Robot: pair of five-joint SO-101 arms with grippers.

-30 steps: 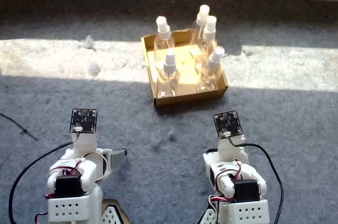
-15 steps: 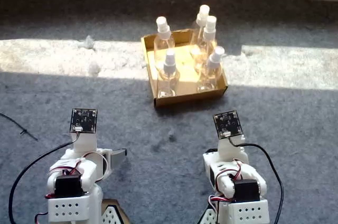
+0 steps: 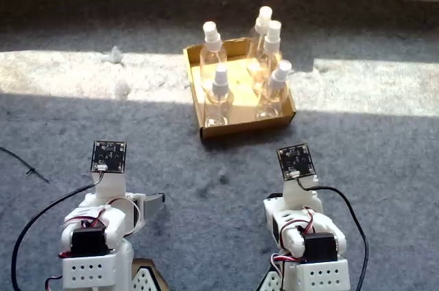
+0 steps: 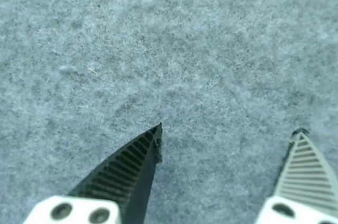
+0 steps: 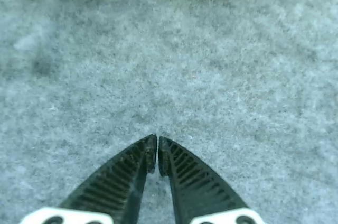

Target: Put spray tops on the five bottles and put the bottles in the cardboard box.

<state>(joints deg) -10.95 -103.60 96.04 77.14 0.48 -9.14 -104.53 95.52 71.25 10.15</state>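
Note:
The cardboard box (image 3: 206, 125) sits on the grey carpet at the middle back, in a band of sunlight. Several clear bottles stand upright in it, each with a white spray top, such as one at the front left (image 3: 219, 96) and one at the front right (image 3: 274, 89). The rearmost bottle (image 3: 262, 25) is at the box's back edge; I cannot tell if it is inside. Both arms are folded back at the near edge, far from the box. My left gripper (image 4: 229, 129) is open over bare carpet. My right gripper (image 5: 157, 139) is shut and holds nothing.
Small white scraps (image 3: 115, 53) lie on the carpet left of the box. A thin black cable (image 3: 20, 165) crosses the far left. Between the arms and the box is open carpet (image 3: 219, 167).

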